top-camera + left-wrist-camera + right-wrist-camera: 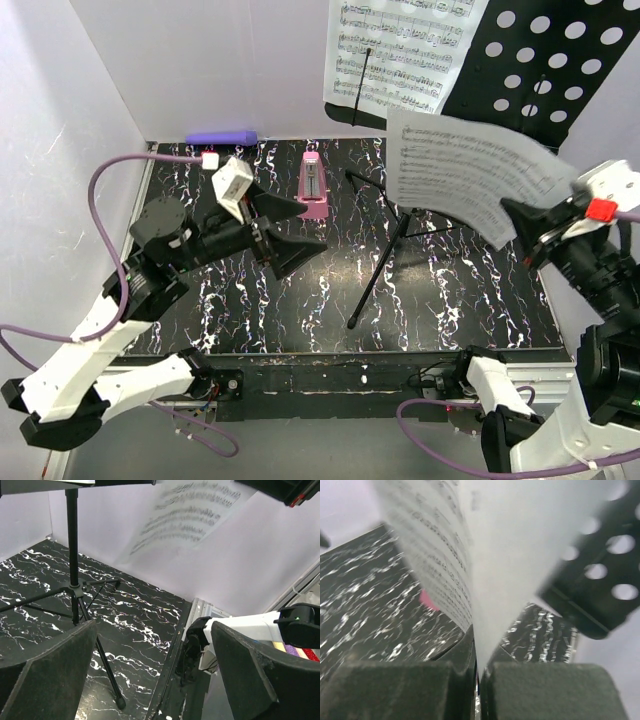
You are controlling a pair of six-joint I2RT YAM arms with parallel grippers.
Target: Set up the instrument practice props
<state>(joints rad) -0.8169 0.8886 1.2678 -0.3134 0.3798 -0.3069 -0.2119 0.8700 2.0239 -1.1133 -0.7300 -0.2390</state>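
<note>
Stand [545,60] up, first page [400,50] on it, metronome [314,185] standing; second page [470,175] pinched in my right gripper [522,228], stand just ahead; left gripper [285,235] open, empty.

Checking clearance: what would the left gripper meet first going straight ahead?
Likely the sheet held by the right gripper; depth is unclear, so the left gripper may pass clear.

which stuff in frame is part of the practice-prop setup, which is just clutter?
Job: black folding tripod music stand with perforated desk; white printed sheet-music page on its desk; second white sheet-music page held in right gripper; small pink pyramid metronome.
Lying about: purple cylindrical object by the back wall.
</note>
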